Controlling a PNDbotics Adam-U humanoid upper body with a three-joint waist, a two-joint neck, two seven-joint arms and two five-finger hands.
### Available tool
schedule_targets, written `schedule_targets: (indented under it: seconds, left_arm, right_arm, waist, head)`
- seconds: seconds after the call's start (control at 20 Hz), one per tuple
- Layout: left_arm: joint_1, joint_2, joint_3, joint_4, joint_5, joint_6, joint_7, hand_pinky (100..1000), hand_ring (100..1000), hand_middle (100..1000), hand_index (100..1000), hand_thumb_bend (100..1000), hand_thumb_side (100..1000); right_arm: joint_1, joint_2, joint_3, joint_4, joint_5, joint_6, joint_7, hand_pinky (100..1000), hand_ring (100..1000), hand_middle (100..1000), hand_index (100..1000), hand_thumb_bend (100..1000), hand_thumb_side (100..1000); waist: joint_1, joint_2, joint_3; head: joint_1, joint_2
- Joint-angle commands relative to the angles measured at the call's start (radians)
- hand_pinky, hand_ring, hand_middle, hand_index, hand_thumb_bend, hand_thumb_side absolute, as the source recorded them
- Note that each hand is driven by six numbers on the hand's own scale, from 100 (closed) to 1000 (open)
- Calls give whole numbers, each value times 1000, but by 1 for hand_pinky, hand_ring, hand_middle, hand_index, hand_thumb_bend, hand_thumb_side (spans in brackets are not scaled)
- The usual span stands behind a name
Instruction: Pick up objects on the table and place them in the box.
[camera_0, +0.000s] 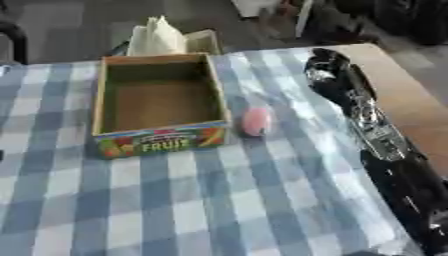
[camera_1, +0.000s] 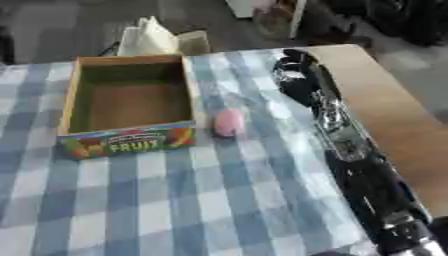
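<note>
right hand: black, at far end of the arm, over the checked cloth near the table's far right edge; fingers blur into 1 dark mass, cannot tell if apart or curled; nothing seen held, no contact with the pink object
right arm: comes in from lower right corner, stretched diagonally up the right side of the table, black with silver joint section mid-forearm; lies low over the cloth
left hand: not seen in either view
pink object: small rounded pink thing, on the cloth just beside the box's right front corner, outside it; well apart from the right hand
box: open wooden crate, front panel reads "FRUIT" with coloured fruit print; inside looks bare, brown floor
tablecloth: blue and white checks, covers most of table
table: bare wood strip along right edge, past the cloth
behind box: pale paper-like item standing in a holder, past the far edge of the table
</note>
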Motion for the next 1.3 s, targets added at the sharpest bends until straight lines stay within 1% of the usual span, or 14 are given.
schedule_targets:
  seconds: [0.05, 0.55, 0.7, 0.8, 0.95, 1.05, 1.2, 1.25, 1.3]
  left_arm:
    - [-8, 17, 9, -14, -3, 0, 3, 689, 485, 522, 586, 100, 855]
    - [-6, 16, 8, -14, -3, 1, 3, 689, 485, 523, 557, 100, 856]
    - [-7, 16, 9, -14, -4, 1, 4, 689, 485, 523, 557, 100, 856]
    - [-7, 16, 9, -14, -4, 1, 4, 690, 485, 523, 562, 100, 856]
    - [-6, 15, 8, -13, -4, 2, 3, 690, 485, 523, 567, 100, 858]
    - [-6, 15, 8, -13, -5, 1, 3, 690, 485, 523, 568, 100, 856]
    - [-8, 15, 7, -14, -4, 1, 2, 690, 485, 523, 569, 100, 856]
    - [-7, 15, 6, -14, -4, 1, 2, 690, 485, 523, 569, 100, 857]
    - [-7, 15, 6, -13, -5, 1, 1, 690, 485, 523, 569, 100, 858]
  right_arm:
    - [-12, -18, -7, -24, -6, 3, -3, 562, 788, 728, 841, 100, 288]
    - [-9, -16, -6, -23, -5, 5, -3, 562, 788, 728, 840, 100, 286]
    - [-9, -19, -3, -22, 6, 3, 2, 568, 795, 736, 842, 100, 277]
    - [-10, -23, 5, -25, 35, -6, 22, 579, 810, 749, 851, 100, 275]
    - [-17, -35, 26, -36, 130, -41, 116, 607, 837, 776, 883, 100, 286]
    - [-26, -42, 36, -40, 206, -72, 192, 618, 847, 785, 893, 100, 294]
    - [-45, -51, 49, -37, 294, -114, 290, 631, 857, 797, 905, 111, 300]
    - [-51, -54, 54, -35, 315, -126, 315, 639, 865, 803, 909, 184, 291]
    - [-58, -56, 59, -31, 335, -137, 337, 643, 870, 811, 912, 162, 321]
  waist:
    - [2, -17, -1]
    - [3, -17, -4]
    - [2, -17, -4]
    - [1, -17, -3]
    - [1, -17, 0]
    - [1, -17, 1]
    - [1, -17, 1]
    - [1, -18, 2]
    - [1, -18, 3]
  head:
    - [19, 7]
    - [29, 47]
    - [29, 49]
    - [28, 48]
    - [25, 51]
    - [22, 49]
    - [20, 48]
    - [19, 48]
    - [18, 48]
